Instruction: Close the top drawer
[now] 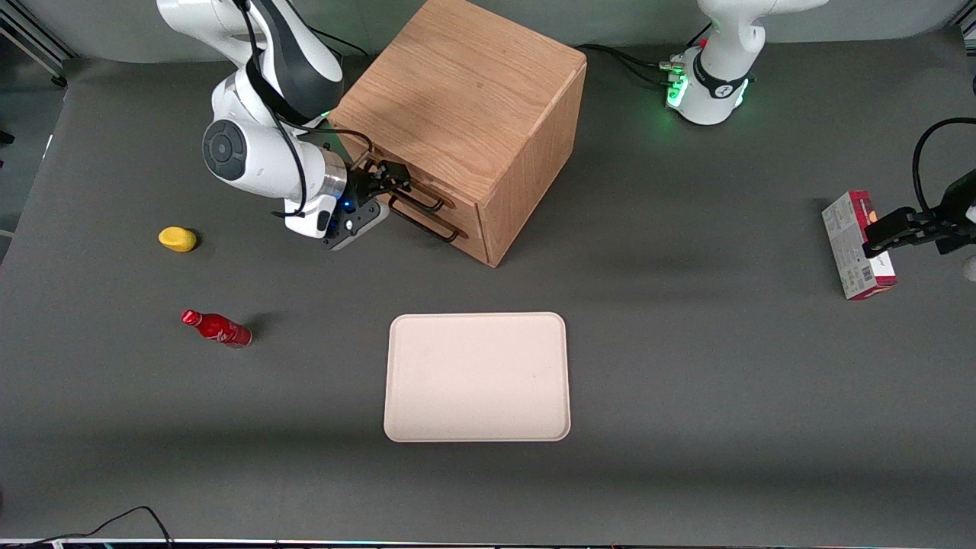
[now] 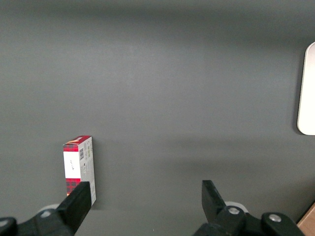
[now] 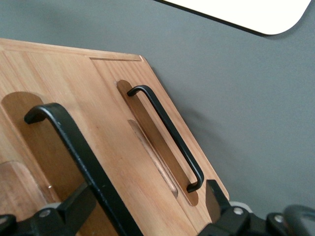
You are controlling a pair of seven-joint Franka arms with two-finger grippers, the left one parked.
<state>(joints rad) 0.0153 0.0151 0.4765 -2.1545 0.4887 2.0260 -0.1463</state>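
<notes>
**Front view: gripper parked right at the top drawer's handle**

We see the gripper [image 1: 383, 185] pressed up in front of the wooden cabinet [image 1: 465, 114], level with the top drawer [image 1: 427, 192]. Its 2 fingers [image 3: 78, 206] stand spread wide, and the top handle [image 3: 74, 147] runs between them, with no squeeze on it that we can make out. On the wrist camera the lower drawer [image 3: 147, 123] shows its own black handle [image 3: 167, 132] beside it. Whether the top drawer sits flush with the cabinet face, we cannot tell.

Nearer the front camera lies a pale tray [image 1: 477, 377]. Toward the working arm's end of the table we spot a yellow fruit [image 1: 177, 239] and a red bottle [image 1: 216, 328] standing upright. A red box [image 1: 858, 244] rests toward the parked arm's end.
</notes>
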